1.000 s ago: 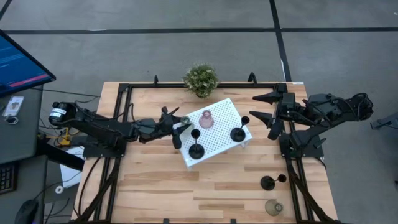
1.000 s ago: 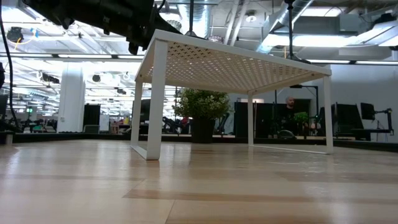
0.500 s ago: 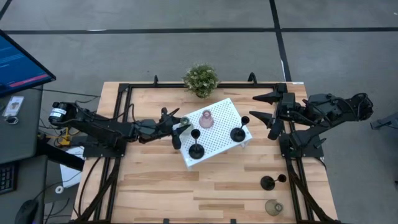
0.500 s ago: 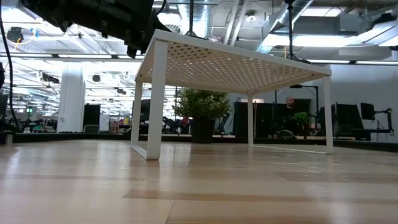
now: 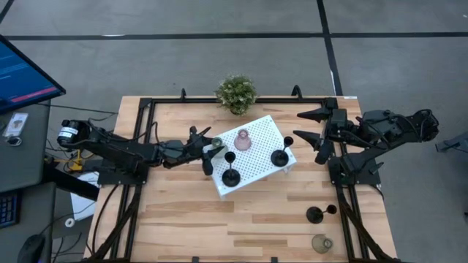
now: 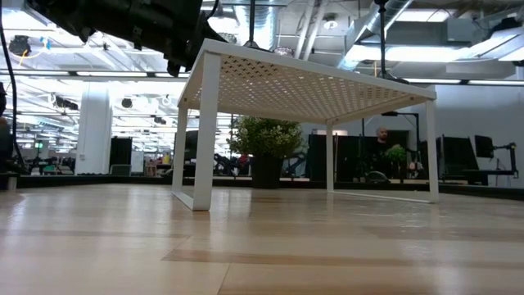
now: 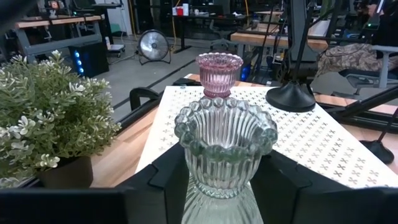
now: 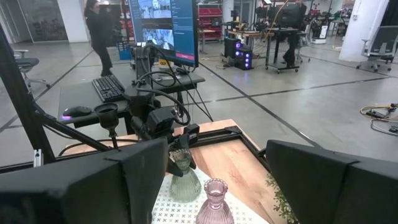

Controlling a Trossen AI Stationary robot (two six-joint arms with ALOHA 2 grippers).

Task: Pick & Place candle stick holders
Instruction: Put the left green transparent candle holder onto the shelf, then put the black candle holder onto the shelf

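Green glass holder (image 7: 225, 151) sits on white tray (image 5: 265, 131) edge between left pincer (image 5: 210, 148) fingers, grip unclear; right pincer (image 5: 316, 126) open, empty, beside tray.

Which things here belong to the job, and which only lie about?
Job: clear green glass holder between left gripper fingers; pink glass holder; three black stemmed holders; olive glass holder; white perforated tray.
Not job: green potted plant.

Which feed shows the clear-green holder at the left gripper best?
The left wrist view: the clear-green glass holder fills the frame between the left gripper's fingers. The high view shows it tiny at the tray's edge; the right wrist view distant; the low view only a bit of its top.
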